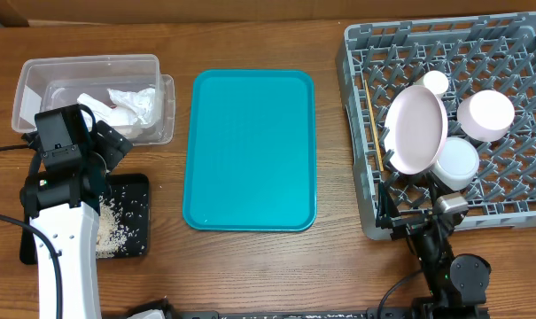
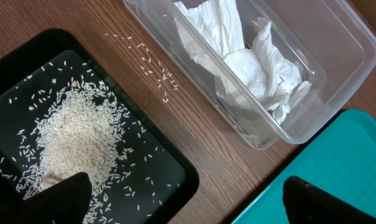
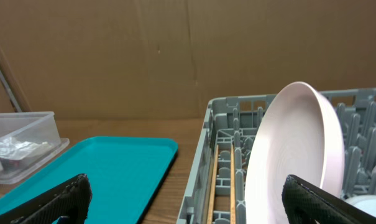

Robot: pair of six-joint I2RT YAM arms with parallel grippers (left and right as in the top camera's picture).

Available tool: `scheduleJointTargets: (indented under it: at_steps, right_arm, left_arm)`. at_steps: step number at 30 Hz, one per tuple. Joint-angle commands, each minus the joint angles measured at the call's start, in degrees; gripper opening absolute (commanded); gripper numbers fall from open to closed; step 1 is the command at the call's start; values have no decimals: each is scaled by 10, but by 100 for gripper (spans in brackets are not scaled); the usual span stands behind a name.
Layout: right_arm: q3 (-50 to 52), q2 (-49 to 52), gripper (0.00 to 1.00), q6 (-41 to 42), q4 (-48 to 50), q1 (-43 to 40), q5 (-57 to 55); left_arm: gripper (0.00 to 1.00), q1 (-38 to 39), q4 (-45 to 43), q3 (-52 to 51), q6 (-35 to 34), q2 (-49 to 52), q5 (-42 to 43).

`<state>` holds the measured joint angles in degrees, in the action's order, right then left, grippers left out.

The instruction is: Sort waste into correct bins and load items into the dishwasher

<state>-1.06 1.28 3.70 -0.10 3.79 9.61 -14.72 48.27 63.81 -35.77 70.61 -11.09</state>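
Overhead, the left arm (image 1: 64,239) hides part of the flat black tray (image 1: 131,182) of white rice grains (image 2: 76,134); left gripper (image 2: 188,208) and right gripper (image 3: 188,208) gape wide, empty.

We see a plain teal rectangular plastic tray (image 1: 252,151) on the brown wood-grain table (image 1: 250,275). Left, white crumpled paper napkins (image 1: 130,105) fill a clear plastic tub (image 1: 90,60); white rice grains (image 2: 76,134) speckle a flat black tray (image 1: 135,188). Right, a grey lattice-patterned plastic dish rack (image 1: 354,89).
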Motion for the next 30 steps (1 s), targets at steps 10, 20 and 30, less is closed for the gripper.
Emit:
scheduleJointTargets:
  at_steps: [10,20,30]
  right_arm:
    - [6,-11,100,-23,-31,-3,-105]
    - [6,-11,100,-42,-46,-3,-110]
    - [6,-11,100,-52,-47,-3,-96]
  left_arm:
    - [100,-2,-1,9,11,-5,2]
    - [100,-2,-1,9,11,-5,2]
    - [100,-2,-1,9,11,-5,2]
